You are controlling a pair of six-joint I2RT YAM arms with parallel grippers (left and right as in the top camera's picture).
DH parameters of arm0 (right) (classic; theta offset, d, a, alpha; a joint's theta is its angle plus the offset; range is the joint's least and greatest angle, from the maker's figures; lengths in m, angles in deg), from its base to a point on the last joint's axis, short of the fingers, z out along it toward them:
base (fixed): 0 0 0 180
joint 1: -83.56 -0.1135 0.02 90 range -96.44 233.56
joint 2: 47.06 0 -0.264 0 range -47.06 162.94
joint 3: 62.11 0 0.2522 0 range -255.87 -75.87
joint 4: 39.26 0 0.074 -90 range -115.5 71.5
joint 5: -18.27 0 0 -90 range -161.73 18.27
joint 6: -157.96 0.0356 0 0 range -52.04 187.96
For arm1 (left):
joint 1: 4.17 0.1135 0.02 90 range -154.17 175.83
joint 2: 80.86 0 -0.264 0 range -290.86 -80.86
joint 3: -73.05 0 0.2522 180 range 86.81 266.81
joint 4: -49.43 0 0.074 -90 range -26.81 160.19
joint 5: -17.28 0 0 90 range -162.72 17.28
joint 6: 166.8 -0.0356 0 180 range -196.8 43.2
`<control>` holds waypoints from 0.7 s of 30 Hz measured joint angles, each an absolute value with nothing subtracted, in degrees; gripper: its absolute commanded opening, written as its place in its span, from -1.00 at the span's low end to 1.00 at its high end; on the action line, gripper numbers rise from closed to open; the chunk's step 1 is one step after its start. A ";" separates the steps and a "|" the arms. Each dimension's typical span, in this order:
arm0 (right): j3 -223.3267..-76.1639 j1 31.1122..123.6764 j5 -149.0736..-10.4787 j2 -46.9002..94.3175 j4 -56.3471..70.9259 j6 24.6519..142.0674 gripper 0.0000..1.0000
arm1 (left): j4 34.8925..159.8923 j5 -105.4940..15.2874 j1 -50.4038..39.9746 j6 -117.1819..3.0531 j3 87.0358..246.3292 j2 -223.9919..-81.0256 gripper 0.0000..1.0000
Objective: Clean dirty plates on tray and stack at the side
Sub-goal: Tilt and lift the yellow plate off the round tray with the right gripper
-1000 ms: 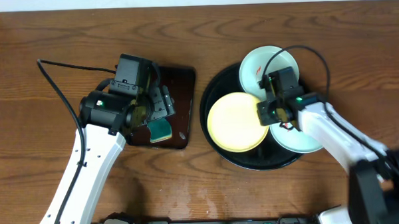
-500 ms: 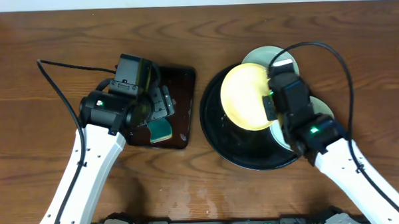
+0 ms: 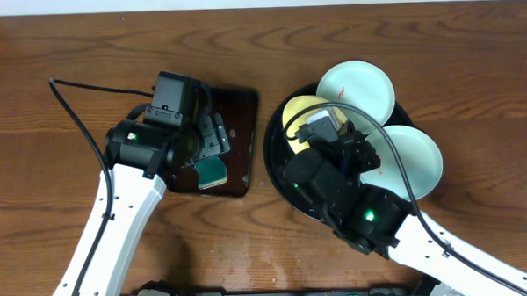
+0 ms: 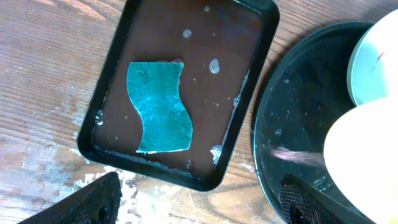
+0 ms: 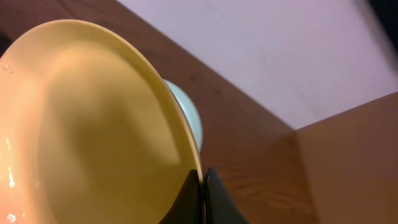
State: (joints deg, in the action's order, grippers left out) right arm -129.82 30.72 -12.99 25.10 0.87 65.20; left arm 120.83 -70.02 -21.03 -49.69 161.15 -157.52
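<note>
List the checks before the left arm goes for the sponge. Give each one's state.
1. Grip: right gripper shut on the yellow plate at its rim: ok.
2. Pose: yellow plate tilted up, face exposed: ok.
3. Jaws: left gripper open: ok.
4. Target: sponge flat and uncovered in the small tray: ok.
5. Dirt on the yellow plate's face: cannot tell.

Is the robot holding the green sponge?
No, the sponge lies flat in the small tray with nothing touching it.
</note>
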 measured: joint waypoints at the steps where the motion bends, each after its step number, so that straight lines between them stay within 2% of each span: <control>1: -129.82 30.15 -11.88 25.10 0.81 64.54 -0.98 | 120.86 -70.04 -21.03 -49.67 161.15 -157.52 0.64; 21: -129.82 28.69 -7.29 25.21 0.79 60.39 -0.98 | 120.83 -70.04 -21.03 -49.69 161.15 -157.52 0.64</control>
State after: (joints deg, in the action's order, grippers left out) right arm -129.82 28.69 -7.29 25.21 0.79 60.39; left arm 120.83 -70.04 -21.03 -49.69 161.15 -157.52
